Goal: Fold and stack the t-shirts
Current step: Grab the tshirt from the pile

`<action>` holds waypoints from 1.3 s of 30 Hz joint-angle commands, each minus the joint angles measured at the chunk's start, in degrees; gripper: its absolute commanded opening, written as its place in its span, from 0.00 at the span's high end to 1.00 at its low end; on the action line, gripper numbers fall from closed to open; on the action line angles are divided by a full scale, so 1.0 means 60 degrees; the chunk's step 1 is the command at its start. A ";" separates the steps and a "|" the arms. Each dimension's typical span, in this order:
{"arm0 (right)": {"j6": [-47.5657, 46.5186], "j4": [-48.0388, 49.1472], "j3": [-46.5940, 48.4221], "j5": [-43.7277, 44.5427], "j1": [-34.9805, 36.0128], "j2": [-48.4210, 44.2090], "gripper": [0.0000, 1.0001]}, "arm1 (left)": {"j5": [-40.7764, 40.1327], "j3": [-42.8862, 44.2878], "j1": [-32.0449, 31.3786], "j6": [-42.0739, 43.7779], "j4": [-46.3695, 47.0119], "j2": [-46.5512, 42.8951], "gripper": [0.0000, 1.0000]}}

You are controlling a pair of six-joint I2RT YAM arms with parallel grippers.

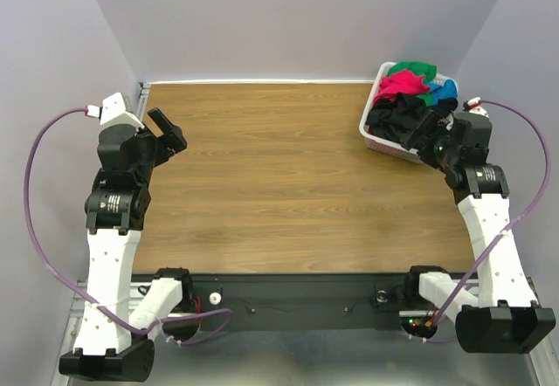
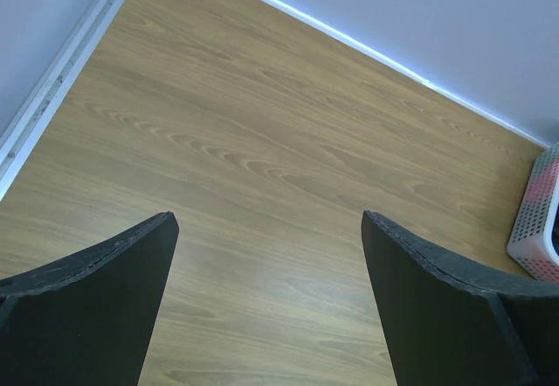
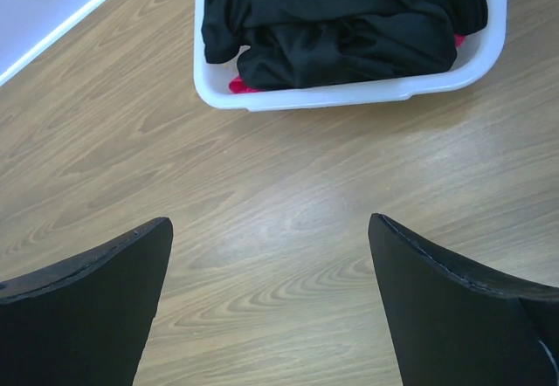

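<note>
Black t-shirt (image 3: pixel 341 28) topmost in white basket (image 3: pixel 349 96), just beyond wide-spread right gripper (image 3: pixel 269 229); left gripper (image 2: pixel 267 220) likewise spread.

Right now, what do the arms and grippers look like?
The left arm and right arm match: white perforated links, black joints, black bases. A purple cable loops from each wrist to the base. The left gripper and right gripper are black, with broad flat fingers.

Looks like a robot lab, a small test booth. A left arm (image 1: pixel 113 229) & right arm (image 1: pixel 489 220) w/ purple cables (image 1: pixel 29 185) sit on a dark rail (image 1: pixel 297 292) at the edge of a wood table (image 1: pixel 279 185). Plain grey walls (image 1: pixel 288 19) box it in on 3 sides.
</note>
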 commanded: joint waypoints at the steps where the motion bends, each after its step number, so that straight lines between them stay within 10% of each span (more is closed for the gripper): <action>1: 0.0023 0.0478 0.0684 0.0301 -0.0004 0.0183 0.00 | -0.0139 0.0149 0.0007 -0.0076 0.0269 -0.0029 0.01; 24: -0.1426 0.0683 0.3142 0.1795 -0.0004 0.4530 0.00 | -0.0417 -0.0085 0.0007 -0.0003 0.0298 0.0191 0.01; 39: -0.1047 0.0684 0.2662 0.2791 -0.0004 0.5926 0.21 | -0.0534 -0.0349 0.0007 -0.0091 0.0371 0.0146 0.01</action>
